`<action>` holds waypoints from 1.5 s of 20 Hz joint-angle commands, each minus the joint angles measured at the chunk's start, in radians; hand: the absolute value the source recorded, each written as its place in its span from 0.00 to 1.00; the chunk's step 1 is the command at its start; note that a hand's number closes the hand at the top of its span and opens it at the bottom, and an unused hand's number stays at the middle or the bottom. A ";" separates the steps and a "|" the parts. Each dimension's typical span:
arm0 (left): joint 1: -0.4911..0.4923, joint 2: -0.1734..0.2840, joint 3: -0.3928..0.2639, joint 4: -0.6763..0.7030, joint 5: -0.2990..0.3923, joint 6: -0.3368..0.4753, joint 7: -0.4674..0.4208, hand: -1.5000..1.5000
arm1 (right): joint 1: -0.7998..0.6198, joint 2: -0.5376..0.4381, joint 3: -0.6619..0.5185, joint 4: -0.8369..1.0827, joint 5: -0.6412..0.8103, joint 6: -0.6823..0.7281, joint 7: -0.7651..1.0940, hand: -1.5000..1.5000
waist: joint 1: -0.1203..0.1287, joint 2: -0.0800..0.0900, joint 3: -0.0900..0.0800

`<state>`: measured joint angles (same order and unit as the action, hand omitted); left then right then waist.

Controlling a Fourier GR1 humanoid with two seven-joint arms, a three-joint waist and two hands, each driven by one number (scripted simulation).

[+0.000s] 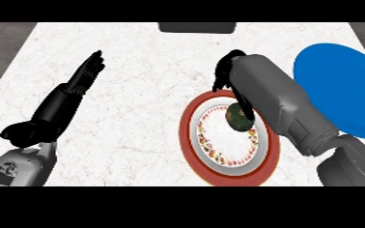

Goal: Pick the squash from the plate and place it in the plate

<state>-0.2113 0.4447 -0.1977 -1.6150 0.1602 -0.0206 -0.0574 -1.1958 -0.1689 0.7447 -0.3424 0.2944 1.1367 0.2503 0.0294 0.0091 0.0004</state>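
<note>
Squash (237, 115) — dark green and round — lies on the upper right part of a plate with a red rim (191, 142), a white centre and a ring of small coloured patterning. That plate rests on a white, faintly speckled marble-like counter (143, 77) that fills most of the view. The right hand (230, 75) comes in over the plate on its grey forearm (281, 104), fingers curled downward; one black finger (245, 110) reaches to the squash and touches its right side, though whether the hand truly has hold of it cannot be told, since the forearm hides much of the grasp. A solid blue plate (331, 84) sits just to the right, partly behind the forearm and cut by the view's right edge. The left hand (75, 89) rests open well apart on the left of the counter, fingers straight and pointing up toward the far side, holding nothing. At the counter's far edge stands a dark grey block (196, 27), and beyond the counter's left and right corners a grey floor (13, 38) shows — darker than the stone top.
</note>
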 commanded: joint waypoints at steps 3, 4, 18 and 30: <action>-0.007 -0.004 0.032 -0.008 0.000 -0.028 0.015 0.50 | 0.095 0.036 0.025 -0.013 0.062 0.025 -0.025 0.00 | -0.012 -0.004 0.000; -0.001 0.005 0.054 0.035 0.011 -0.056 -0.018 0.50 | 0.048 0.022 -0.003 -0.023 0.042 0.086 -0.035 0.00 | -0.014 -0.005 -0.001; 0.031 -0.022 0.076 0.048 -0.011 -0.072 -0.052 0.50 | 0.206 0.000 0.091 -0.147 0.122 0.030 -0.089 0.00 | -0.016 -0.002 -0.001; 0.071 -0.020 0.090 -0.015 -0.028 -0.056 -0.004 0.50 | 0.367 -0.060 0.053 -0.418 0.186 -0.355 -0.017 1.00 | -0.060 -0.027 0.000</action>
<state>-0.1855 0.4046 -0.1338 -1.6241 0.1171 -0.0610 -0.0462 -0.9666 -0.2566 0.8162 -0.6928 0.4612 0.9808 0.1727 -0.0013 -0.0319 -0.0121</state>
